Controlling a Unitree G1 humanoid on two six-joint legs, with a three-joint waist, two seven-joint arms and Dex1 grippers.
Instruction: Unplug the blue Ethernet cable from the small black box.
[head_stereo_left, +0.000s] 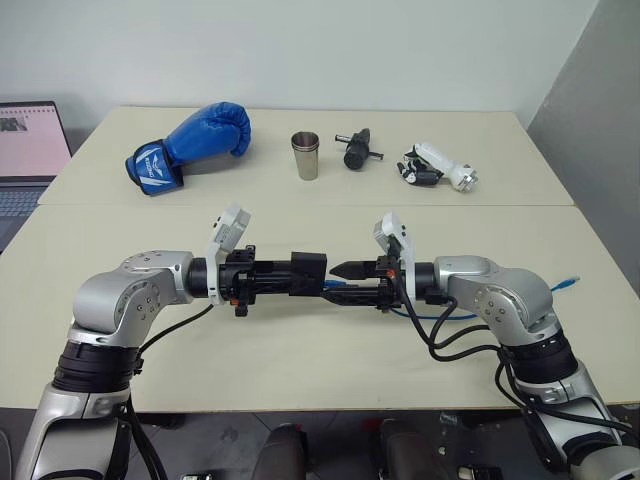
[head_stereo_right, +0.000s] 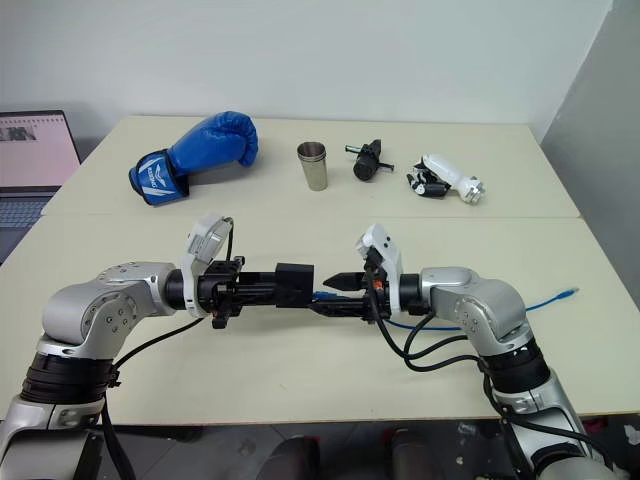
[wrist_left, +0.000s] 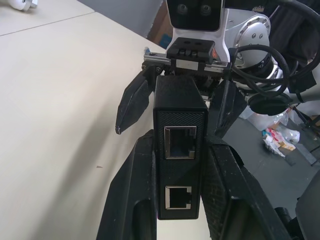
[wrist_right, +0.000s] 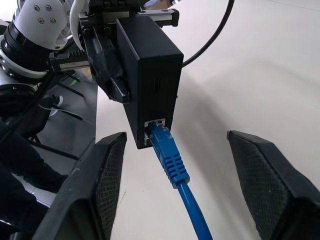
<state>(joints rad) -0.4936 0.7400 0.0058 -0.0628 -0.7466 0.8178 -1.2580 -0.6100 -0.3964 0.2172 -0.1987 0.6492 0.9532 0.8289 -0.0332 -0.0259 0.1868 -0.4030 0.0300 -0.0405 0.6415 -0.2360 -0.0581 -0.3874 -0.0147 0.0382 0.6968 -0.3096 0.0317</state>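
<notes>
Small black box (wrist_right: 150, 75) pinched in left gripper (head_stereo_left: 300, 272) above desk (head_stereo_left: 300, 350). Blue Ethernet cable (wrist_right: 172, 165) plugged into lower port; latch hard to make out. Right gripper (wrist_right: 190, 190) spread either side of plug, not touching. Cable's middle hidden behind right arm.

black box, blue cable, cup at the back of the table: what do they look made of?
Small black box: probably matte moulded plastic, dull sheen; metal-lined ports.
Blue Ethernet cable: glossy rubbery jacket, ribbed boot, clear plug.
Cup: likely brushed steel, grey reflective bands.
</notes>
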